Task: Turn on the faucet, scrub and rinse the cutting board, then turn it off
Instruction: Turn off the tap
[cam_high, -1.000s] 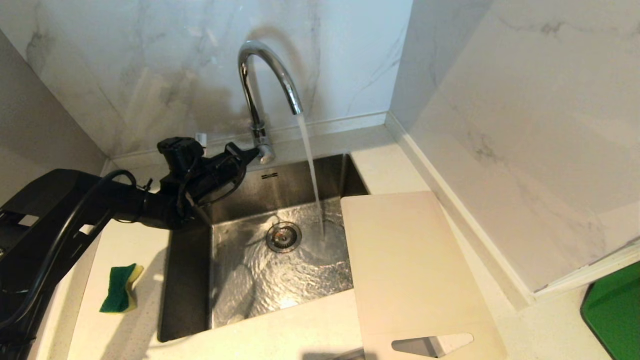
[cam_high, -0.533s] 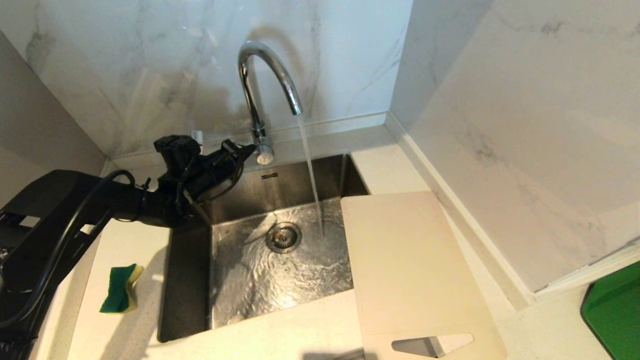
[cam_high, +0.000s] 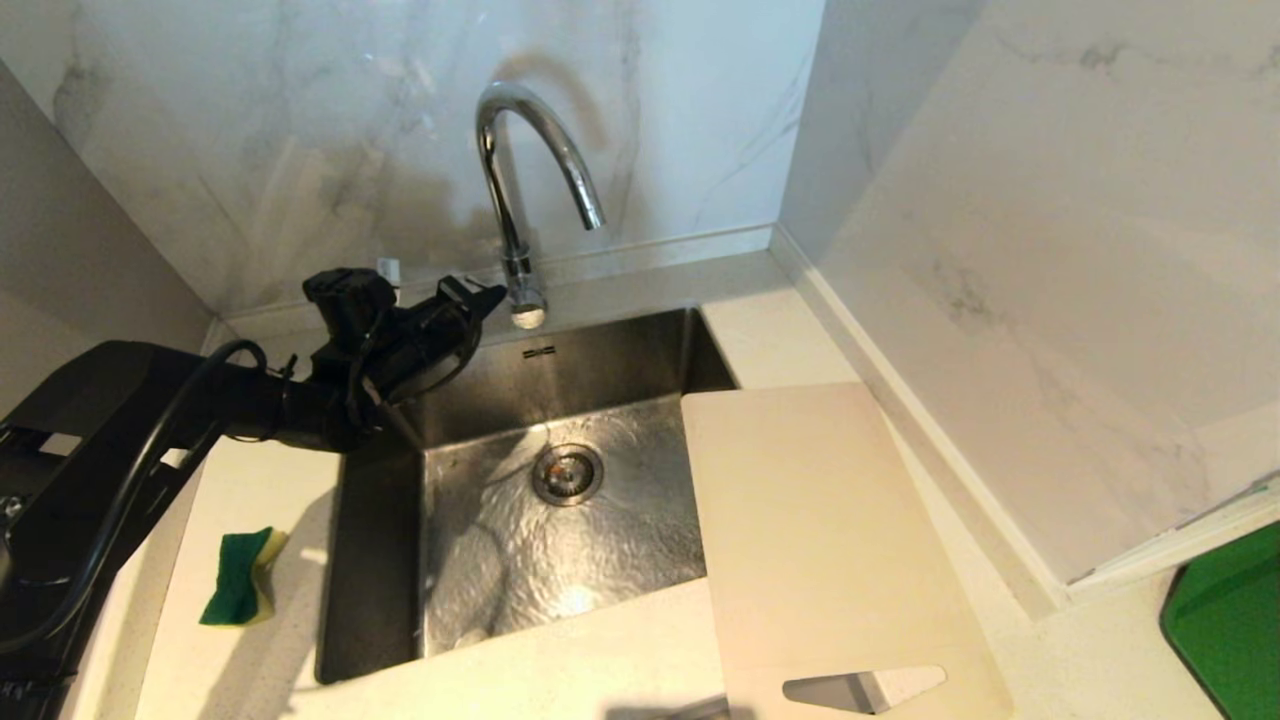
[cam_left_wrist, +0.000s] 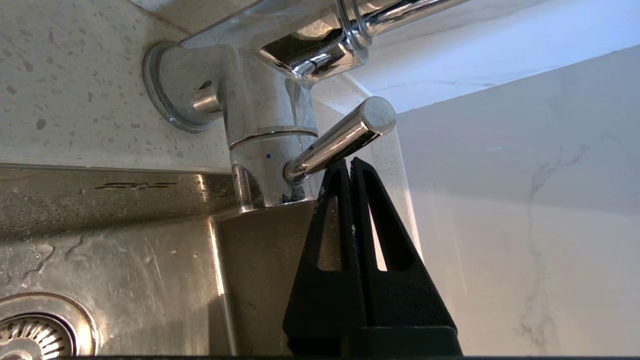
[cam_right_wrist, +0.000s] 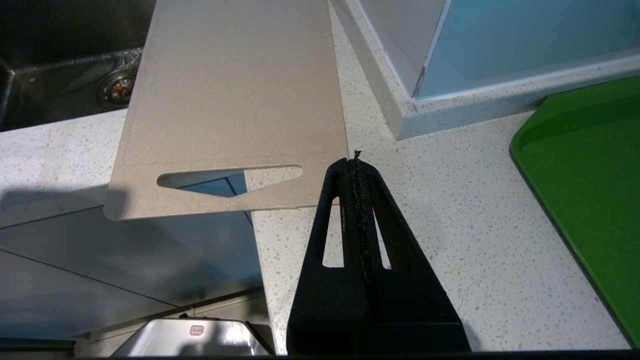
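Faucet (cam_left_wrist: 260, 100) lever (cam_left_wrist: 340, 140) touching tips of left pincer (cam_left_wrist: 350, 162), fingers pressed together, gripping nothing.

The cutting board (cam_high: 830, 540) runs past the head view's lower edge.
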